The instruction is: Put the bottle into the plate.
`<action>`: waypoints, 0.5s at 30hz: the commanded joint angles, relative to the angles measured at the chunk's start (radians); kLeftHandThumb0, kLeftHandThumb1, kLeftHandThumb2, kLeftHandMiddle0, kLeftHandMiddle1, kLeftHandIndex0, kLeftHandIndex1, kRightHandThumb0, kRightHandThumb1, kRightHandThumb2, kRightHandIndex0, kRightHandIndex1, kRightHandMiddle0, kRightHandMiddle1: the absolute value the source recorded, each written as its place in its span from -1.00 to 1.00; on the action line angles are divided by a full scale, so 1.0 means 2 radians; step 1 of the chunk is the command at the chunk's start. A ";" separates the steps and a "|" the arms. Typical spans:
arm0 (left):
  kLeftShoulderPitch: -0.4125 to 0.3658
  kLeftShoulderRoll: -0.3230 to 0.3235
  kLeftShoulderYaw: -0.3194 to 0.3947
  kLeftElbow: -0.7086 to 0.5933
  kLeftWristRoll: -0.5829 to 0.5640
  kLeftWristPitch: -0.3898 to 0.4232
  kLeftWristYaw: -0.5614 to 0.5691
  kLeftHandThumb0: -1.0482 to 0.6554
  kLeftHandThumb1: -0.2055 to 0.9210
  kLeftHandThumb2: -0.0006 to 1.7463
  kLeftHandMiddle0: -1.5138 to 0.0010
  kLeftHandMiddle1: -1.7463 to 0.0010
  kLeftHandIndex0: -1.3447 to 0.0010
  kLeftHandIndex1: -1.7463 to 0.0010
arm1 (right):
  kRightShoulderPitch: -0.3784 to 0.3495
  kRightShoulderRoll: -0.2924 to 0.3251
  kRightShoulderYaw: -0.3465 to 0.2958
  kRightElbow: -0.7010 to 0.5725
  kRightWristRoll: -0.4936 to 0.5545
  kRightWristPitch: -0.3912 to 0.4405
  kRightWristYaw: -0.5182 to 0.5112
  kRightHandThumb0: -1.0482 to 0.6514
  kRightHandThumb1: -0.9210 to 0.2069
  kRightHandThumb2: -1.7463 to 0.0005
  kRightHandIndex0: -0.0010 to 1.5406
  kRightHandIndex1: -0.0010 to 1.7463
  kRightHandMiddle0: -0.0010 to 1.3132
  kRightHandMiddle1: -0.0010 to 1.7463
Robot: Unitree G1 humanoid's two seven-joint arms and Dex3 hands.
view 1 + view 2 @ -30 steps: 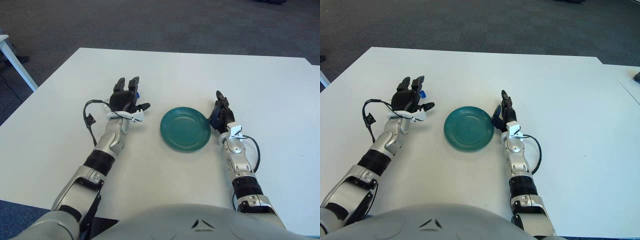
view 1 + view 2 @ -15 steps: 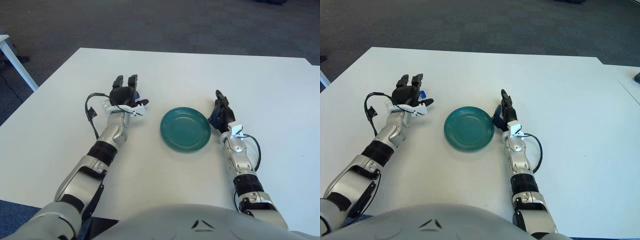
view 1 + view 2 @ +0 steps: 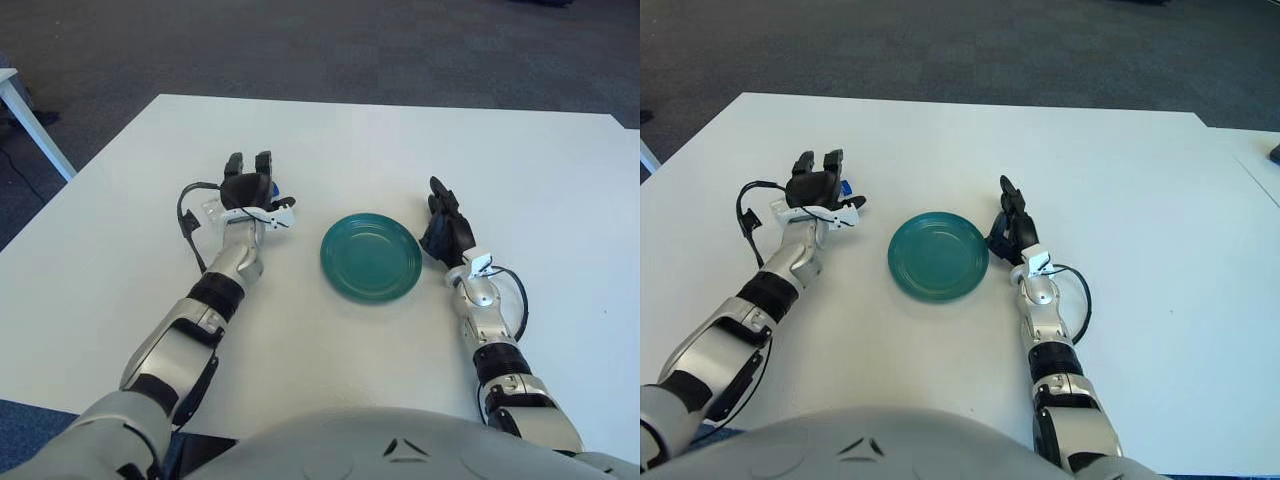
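1. My left robot hand is out over the white bench, well to the left of the plate. Palm faces down, two fingers point straight ahead, thumb sticks out to the right. The hand is draped over the bottle rather than clenched; I cannot tell whether it actually grips it.
2. Bottle: mostly hidden beneath that left robot hand. A small blue bit shows at the hand's right edge, by the fingers, and the clear end shows left of the wrist. It is on the bench, outside the plate.
3. Plate: teal, round, nothing in it. It sits between my two hands, closer to the right one.
4. My right robot hand shows just beside the plate's right rim, thumb side up, fingers extended forward and loosely together, holding nothing. Whether it touches the bench is unclear.
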 commanded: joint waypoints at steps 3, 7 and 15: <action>-0.029 0.003 -0.001 0.027 -0.002 0.021 -0.006 -1.00 1.00 -0.21 0.62 0.99 0.99 0.27 | 0.041 -0.010 -0.010 0.083 0.012 0.011 0.018 -0.91 -1.00 -0.40 -1.00 -1.00 -1.00 -0.79; -0.033 0.003 -0.001 0.037 -0.008 0.025 -0.009 -1.00 1.00 -0.21 0.60 0.99 1.00 0.26 | 0.037 -0.014 -0.014 0.094 0.015 0.007 0.025 -0.91 -1.00 -0.40 -1.00 -1.00 -1.00 -0.78; -0.030 0.006 0.003 0.048 -0.022 0.026 -0.005 -1.00 1.00 -0.20 0.55 0.98 1.00 0.25 | 0.035 -0.016 -0.020 0.093 0.023 0.011 0.024 -0.93 -1.00 -0.40 -1.00 -1.00 -1.00 -0.77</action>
